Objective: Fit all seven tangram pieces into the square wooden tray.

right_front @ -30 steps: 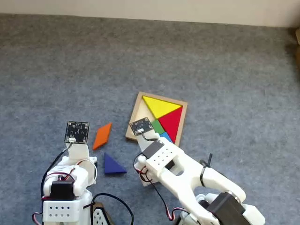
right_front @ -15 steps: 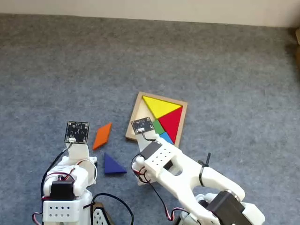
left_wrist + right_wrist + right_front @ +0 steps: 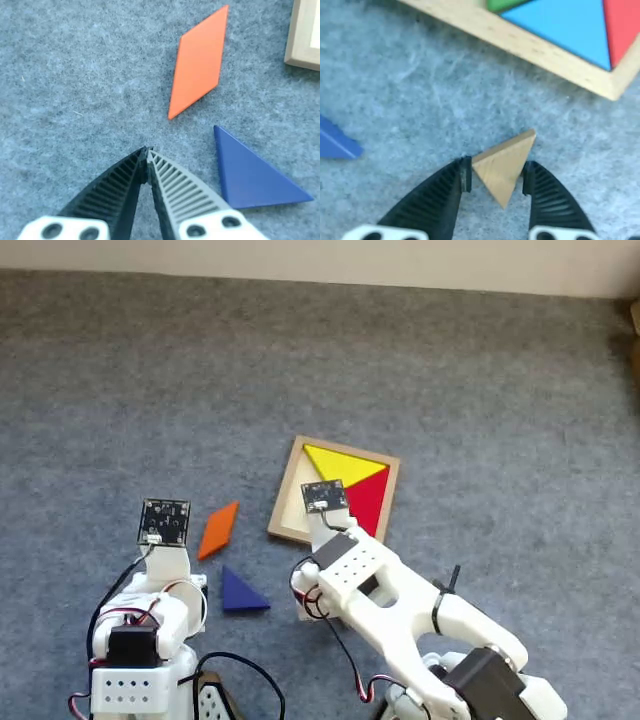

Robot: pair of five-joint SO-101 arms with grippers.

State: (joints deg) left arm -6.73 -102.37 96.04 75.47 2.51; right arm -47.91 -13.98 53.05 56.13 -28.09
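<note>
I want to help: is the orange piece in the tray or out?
Out: the orange piece lies on the carpet beside the tray.

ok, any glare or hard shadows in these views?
High view: even light, no glare on the tray. Left wrist view: flat light, no glare on the orange parallelogram. Right wrist view: soft shadow around the wooden triangle in the right claw.
</note>
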